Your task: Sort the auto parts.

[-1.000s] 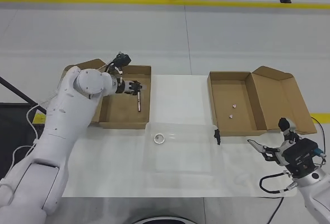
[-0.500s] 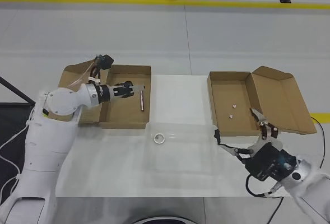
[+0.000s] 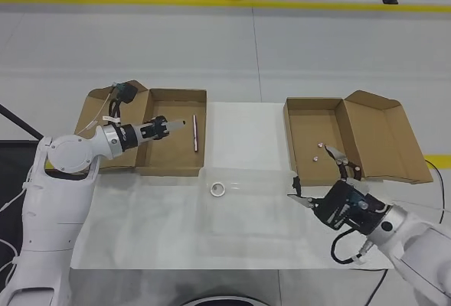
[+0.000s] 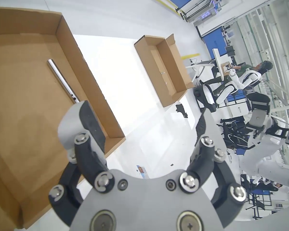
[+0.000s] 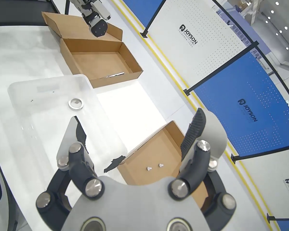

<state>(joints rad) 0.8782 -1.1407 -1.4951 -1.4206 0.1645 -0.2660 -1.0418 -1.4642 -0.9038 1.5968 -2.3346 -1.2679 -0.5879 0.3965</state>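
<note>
Right gripper: wide open, empty, beside black part at clear tray's right edge. Judgement: centre jaws over part, lower, then close. Left gripper: open, empty, over left box.

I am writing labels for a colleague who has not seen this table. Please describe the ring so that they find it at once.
A clear plastic tray lies between the left box and the right box. The ring lies flat inside it, toward the left box. It alone is round and silvery with a hole; the black part near the right box is jagged.
</note>
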